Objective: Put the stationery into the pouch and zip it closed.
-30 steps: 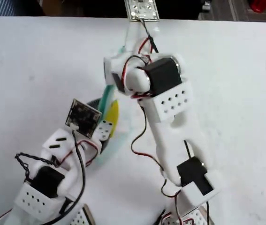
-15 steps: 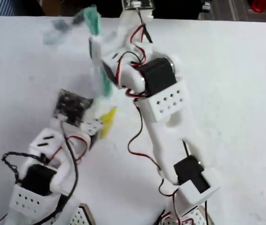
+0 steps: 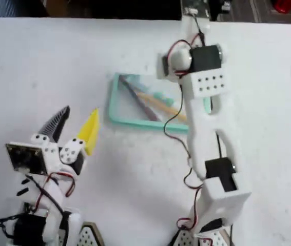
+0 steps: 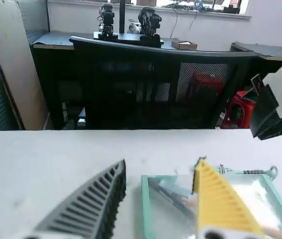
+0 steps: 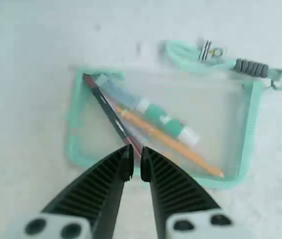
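**Pouch flat on the worktop, right end under the arm**

The right arm [image 3: 207, 133] runs up the high view and covers the right end of the pouch [image 3: 135, 122], so the zip end is hidden there. In the right wrist view a cord [image 5: 190, 52] with grey beads [image 5: 250, 67] trails off one corner, but I cannot tell whether the zip is closed. Inside the clear, teal-edged pouch [image 5: 250, 124] lie a dark pen [image 5: 106, 107], an orange pencil [image 5: 170, 144] and a pale pen with teal bands [image 5: 150, 109], fanned out from one corner.

The right hand [image 5: 136, 152] hangs above the pouch, its two black fingers pressed almost together with nothing between them; their tips overlap the dark pen, and contact cannot be judged. The left hand [image 3: 80, 110] sits well left of the pouch on the white worktop [image 3: 47, 61], its black and yellow fingers spread wide and empty, pointing towards the pouch [image 4: 144, 199].
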{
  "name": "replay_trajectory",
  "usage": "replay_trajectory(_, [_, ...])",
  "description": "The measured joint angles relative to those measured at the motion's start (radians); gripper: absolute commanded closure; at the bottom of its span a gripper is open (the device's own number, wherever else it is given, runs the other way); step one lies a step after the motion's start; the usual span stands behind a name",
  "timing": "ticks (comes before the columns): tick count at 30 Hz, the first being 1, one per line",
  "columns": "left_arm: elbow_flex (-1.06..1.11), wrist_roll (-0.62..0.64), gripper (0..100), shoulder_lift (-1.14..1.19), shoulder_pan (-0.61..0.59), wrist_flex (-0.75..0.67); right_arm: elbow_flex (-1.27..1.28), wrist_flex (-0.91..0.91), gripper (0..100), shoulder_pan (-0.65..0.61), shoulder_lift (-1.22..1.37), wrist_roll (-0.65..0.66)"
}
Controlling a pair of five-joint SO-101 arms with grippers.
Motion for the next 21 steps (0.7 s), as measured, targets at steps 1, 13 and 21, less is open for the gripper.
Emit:
replay_trajectory(1, [0.002, 0.0, 76, 0.008, 0.003, 0.0, 0.014, 0.009, 98.1, 0.021, 0.008, 0.018])
replay_trajectory(13, [0.066, -0.048, 85, 0.034, 0.003, -0.086, 0.034, 0.0, 98.1, 0.244, 0.109, 0.146])
replay_trajectory(21, [-0.255, -0.14, 86, 0.514, 0.043, 0.017, 0.034, -0.144, 98.1, 0.336, 0.235, 0.146])
